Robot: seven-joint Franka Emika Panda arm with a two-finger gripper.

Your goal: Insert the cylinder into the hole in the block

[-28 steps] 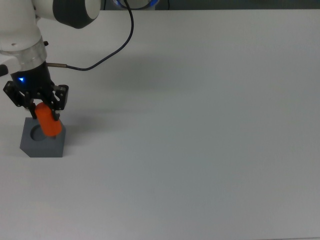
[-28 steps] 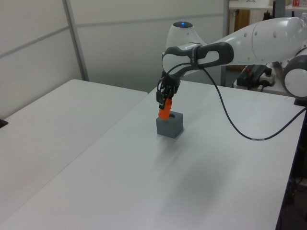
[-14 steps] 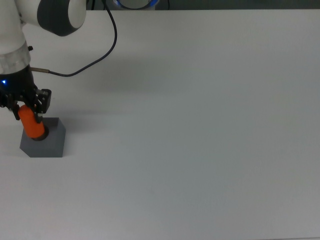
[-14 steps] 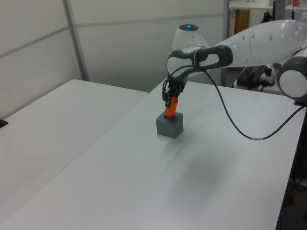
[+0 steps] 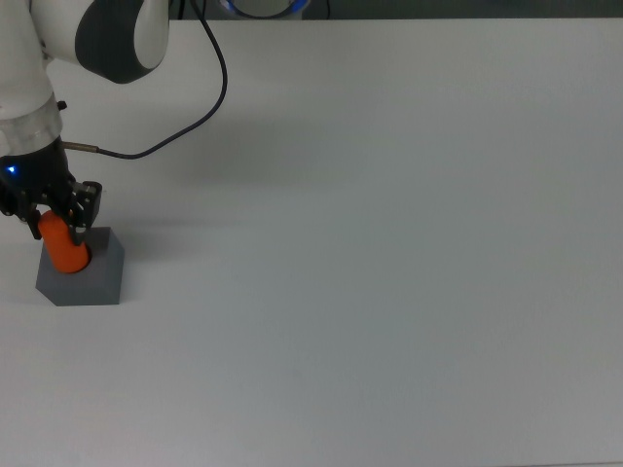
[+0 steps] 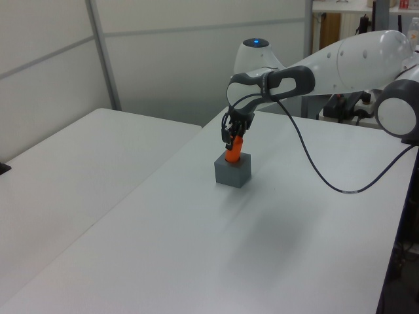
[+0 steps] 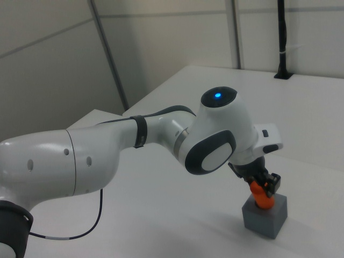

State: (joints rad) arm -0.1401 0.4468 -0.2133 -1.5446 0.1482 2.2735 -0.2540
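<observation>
Since the frame 1 second ago, the gripper (image 5: 60,216) has swung toward 9 o'clock in the top view and come down: then the cylinder (image 5: 64,249) hung tilted over the block's 3 o'clock edge with the hole open beside it; now it covers the hole and its lower end looks sunk into the block (image 5: 83,274). Against the frame half a second ago the change is small, a slight further drop, and in the left view the cylinder (image 6: 233,150) shows shorter above the block (image 6: 233,172) than it did.

Jaws are closed on the upper part of the cylinder, gripping it from 2 sides, with the gripper (image 6: 230,133) directly above the block. In the right view the cylinder's lower end is in the block's (image 7: 264,216) hole, its orange body partly visible below the gripper (image 7: 263,183).

Its long axis runs close to vertical, leaning a little toward 11 o'clock in the top view. That lean is what matters: seating probably needs the axis brought in line with the hole before pressing straight down. How deep the cylinder sits cannot be told from these views.
</observation>
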